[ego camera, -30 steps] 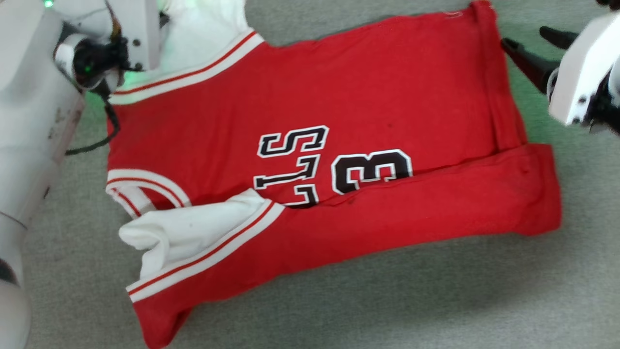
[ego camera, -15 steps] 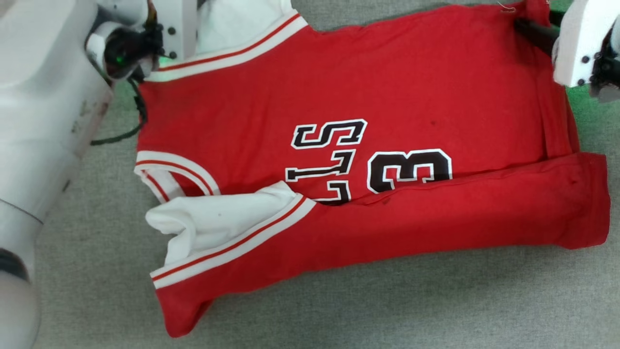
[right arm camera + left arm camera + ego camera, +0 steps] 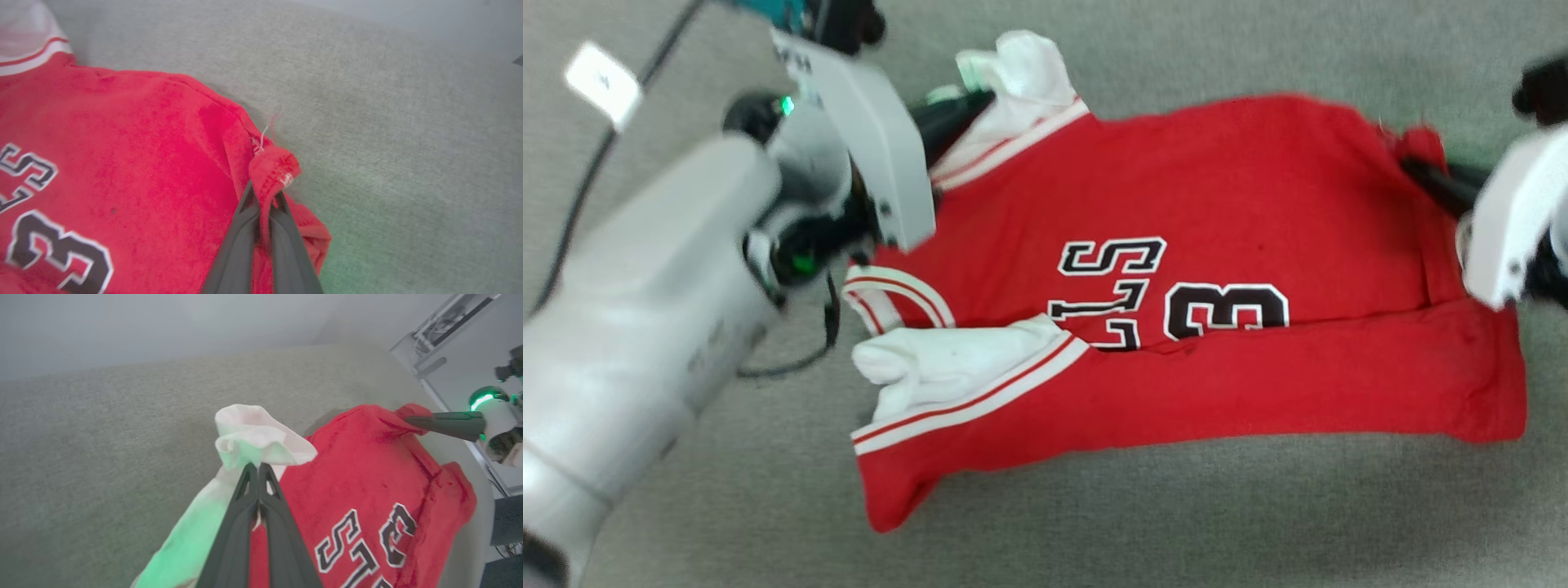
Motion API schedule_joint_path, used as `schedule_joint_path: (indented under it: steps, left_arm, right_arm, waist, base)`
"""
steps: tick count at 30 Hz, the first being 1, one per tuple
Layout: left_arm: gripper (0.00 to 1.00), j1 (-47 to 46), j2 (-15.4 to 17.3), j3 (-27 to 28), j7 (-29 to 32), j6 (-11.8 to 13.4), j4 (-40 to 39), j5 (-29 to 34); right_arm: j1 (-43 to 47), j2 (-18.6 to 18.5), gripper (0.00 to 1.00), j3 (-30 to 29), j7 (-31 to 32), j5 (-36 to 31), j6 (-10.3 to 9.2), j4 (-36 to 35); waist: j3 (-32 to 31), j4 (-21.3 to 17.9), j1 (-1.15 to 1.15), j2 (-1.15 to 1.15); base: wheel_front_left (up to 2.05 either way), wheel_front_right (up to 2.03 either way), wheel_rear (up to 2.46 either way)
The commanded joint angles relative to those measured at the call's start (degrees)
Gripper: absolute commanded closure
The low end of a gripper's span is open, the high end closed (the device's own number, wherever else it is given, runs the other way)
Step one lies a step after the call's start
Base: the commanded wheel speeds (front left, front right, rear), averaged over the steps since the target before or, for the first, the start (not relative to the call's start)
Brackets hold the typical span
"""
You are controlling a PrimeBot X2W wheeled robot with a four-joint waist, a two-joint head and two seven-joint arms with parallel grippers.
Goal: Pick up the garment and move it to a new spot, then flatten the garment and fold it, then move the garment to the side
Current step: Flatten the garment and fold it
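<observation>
1. The red jersey-style shirt with white sleeves and white stripe trim (image 3: pixel 1217 180) lies spread on the grey woven fabric surface (image 3: pixel 1094 531). It sits at mid-view from the head, collar end toward the robot's left and hem toward its right.
2. The near long edge is already folded over the chest, with the near white sleeve (image 3: pixel 947 367) tucked on top.
3. The left gripper (image 3: pixel 258 467) has its fingers pressed together, pinching the bunched far white sleeve (image 3: pixel 253 437) and raising it off the surface.
4. The right gripper (image 3: pixel 265 192) is also clamped, pinching the far red hem corner (image 3: pixel 273 167), which bulges above the tips.
5. Step in hand, as I judge it: the second lengthwise fold, bringing the far edge toward the near one.
6. To do it well:
   - Raise both ends level and keep the cloth taut between the grippers so the far edge stays straight.
   - Carry it over the lettering and lay it down parallel to the first fold.
   - Let go of both ends together.
7. Risks: the hem bite looks small and could slip, and the sleeve bunch is loose and may flop out when released.
8. Writing: the black white-outlined chest letters (image 3: pixel 1111 278) lie sideways. An "S", probably an "L", and a "3" can be read; the rest is hidden under the fold.
9. There is a small white tag at the hem (image 3: pixel 287 178), unreadable. No brand is legible.
</observation>
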Motion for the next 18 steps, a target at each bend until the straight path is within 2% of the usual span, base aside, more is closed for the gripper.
schedule_joint_path:
  steps: [1, 11, 18]
  left_arm:
    - [1.0, 2.4, 1.2, -0.6, -1.7, -0.1, -2.9, -0.4]
    - [1.0, 14.5, 11.8, -2.6, -11.4, -0.1, -20.1, -1.7]
    - [1.0, 23.8, 17.4, -2.7, -17.7, -0.1, -27.4, -3.9]
  right_arm:
    - [2.7, -2.3, 1.0, 0.5, -1.0, 1.0, 0.0, -2.0]
    - [18.0, -13.1, 1.0, -2.7, -3.6, 3.7, 0.0, -14.5]
    - [27.0, -15.2, 1.0, -9.0, -3.5, 3.6, 0.0, -18.2]
  waist:
    - [-6.2, 3.9, 0.0, 0.0]
    - [-9.7, 5.5, 0.0, 0.0]
    - [-9.0, 5.4, 0.0, 0.0]
  base:
    - [0.0, 0.0, 0.0]
    - [0.0, 0.0, 0.0]
    - [0.0, 0.0, 0.0]
